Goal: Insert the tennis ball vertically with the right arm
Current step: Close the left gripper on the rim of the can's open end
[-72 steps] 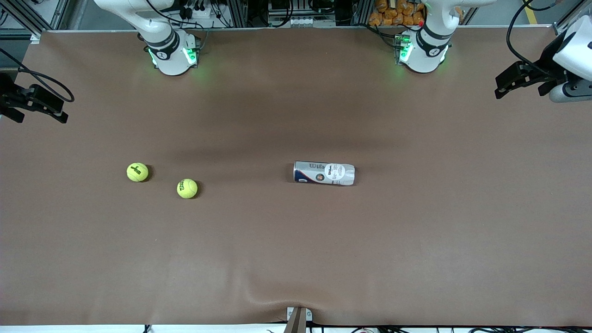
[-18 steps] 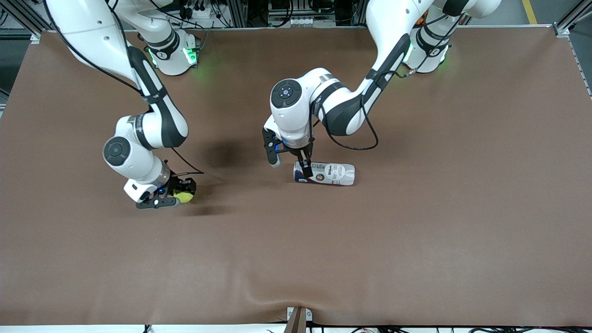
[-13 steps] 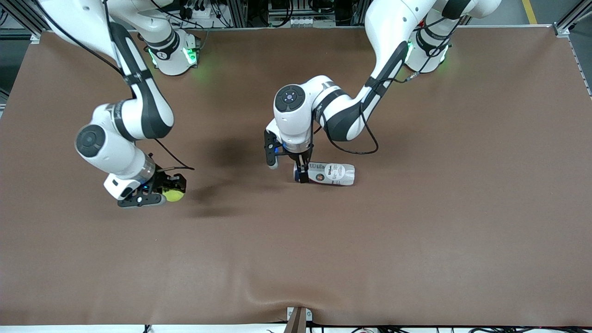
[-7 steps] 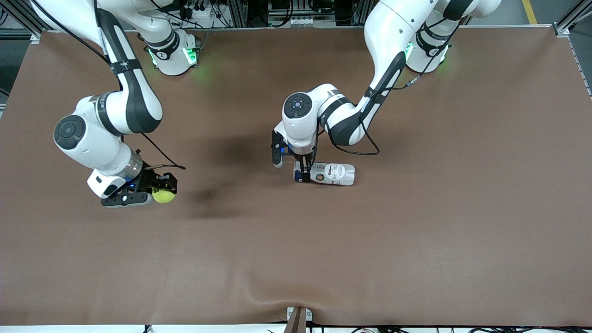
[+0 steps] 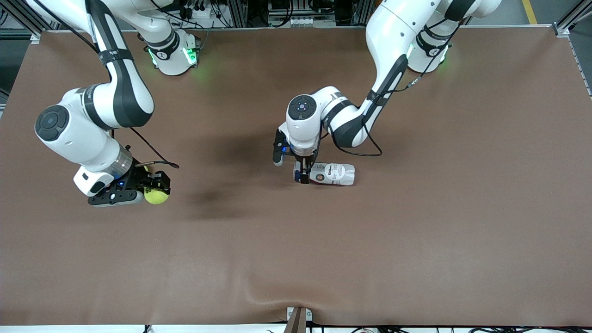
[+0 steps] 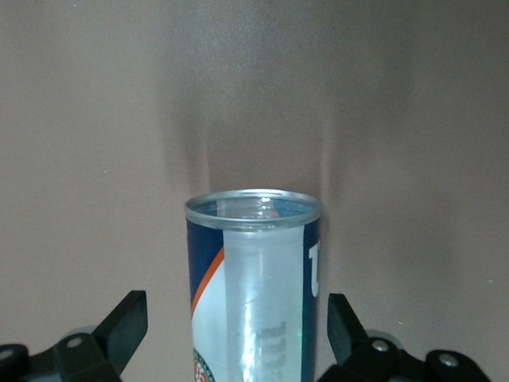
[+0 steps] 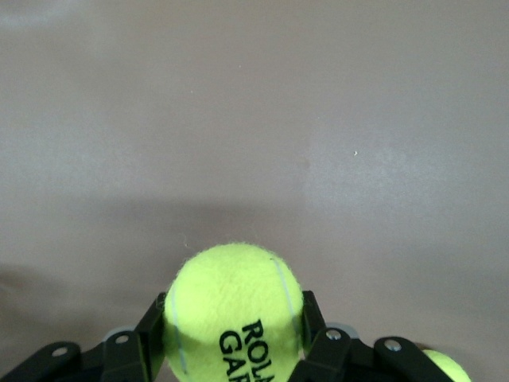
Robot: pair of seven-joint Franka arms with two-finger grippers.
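**Ball gripped, can on its side**

The right gripper [image 5: 149, 192] is clamped on a tennis ball [image 5: 156, 196], up over the table [image 5: 416, 231] toward the right arm's end. The left gripper [image 5: 304, 172] straddles the open end of the can [image 5: 330, 174], fingers [image 6: 119, 330] spread and not touching it. The can lies sideways mid-table.

A brown table [image 5: 416, 240] carries a tennis-ball can [image 5: 329, 173] lying on its side near the middle. A second yellow ball [image 7: 445, 364] shows low at the right wrist view's edge.
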